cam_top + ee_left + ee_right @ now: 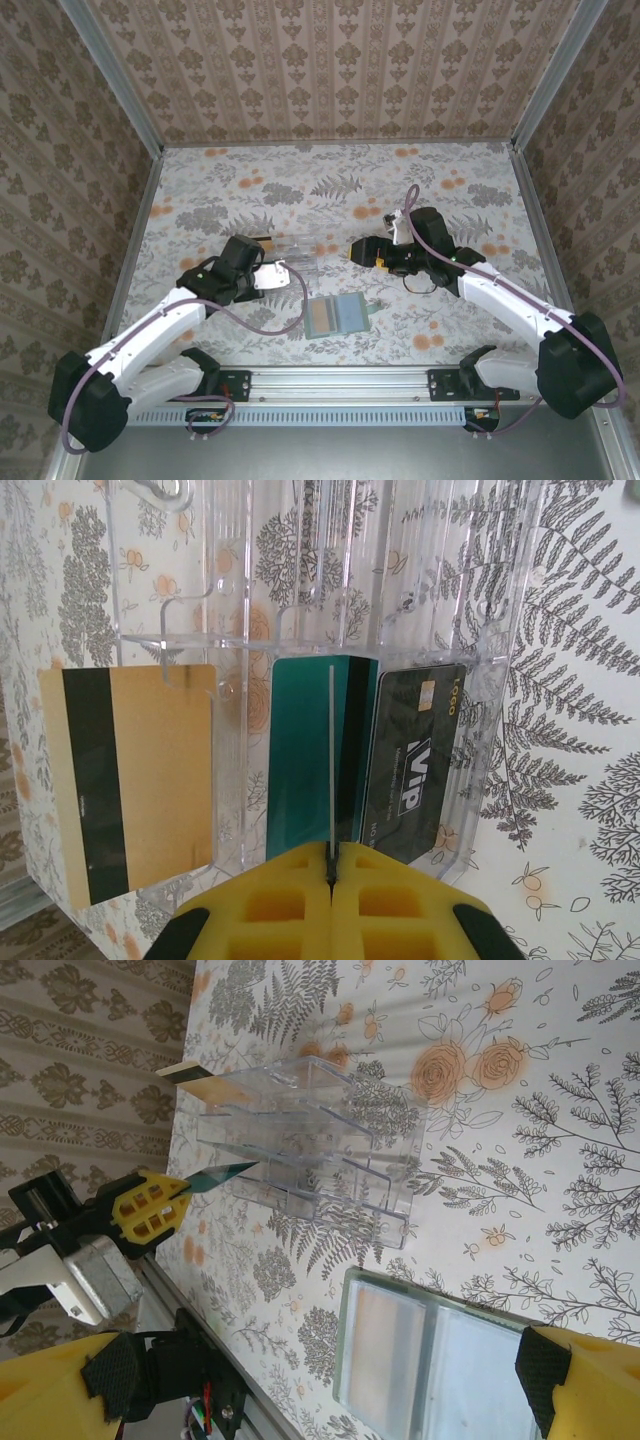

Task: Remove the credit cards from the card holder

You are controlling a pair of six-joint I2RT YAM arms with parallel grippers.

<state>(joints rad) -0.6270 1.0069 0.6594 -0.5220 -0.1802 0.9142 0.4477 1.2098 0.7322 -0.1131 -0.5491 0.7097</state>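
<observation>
The left gripper (pixel 330 890) is clamped on a teal credit card (pixel 330 760) held edge-on. Its long axis points straight ahead into the clear tray (pixel 480 600), between a gold card (pixel 140 780) and a black VIP card (pixel 415 760). The right gripper (pixel 362 250) gapes wide and empty. The card holder (pixel 340 315) lies open by the tabletop's near edge.

The top camera sits high up behind both arms and looks down on the whole flowery surface (pixel 420 180) from far away. The left wrist camera looks straight ahead over the left fingers (pixel 270 910), very close to the clear tray (pixel 420 600). The right wrist camera is turned on its side and low down. It peeks between the right fingers (pixel 590 1380) at the open card holder (pixel 420 1360) close by and the tray farther off. All three views share the tray. The right wrist view also catches the left fingers and their teal card (pixel 222 1173).
</observation>
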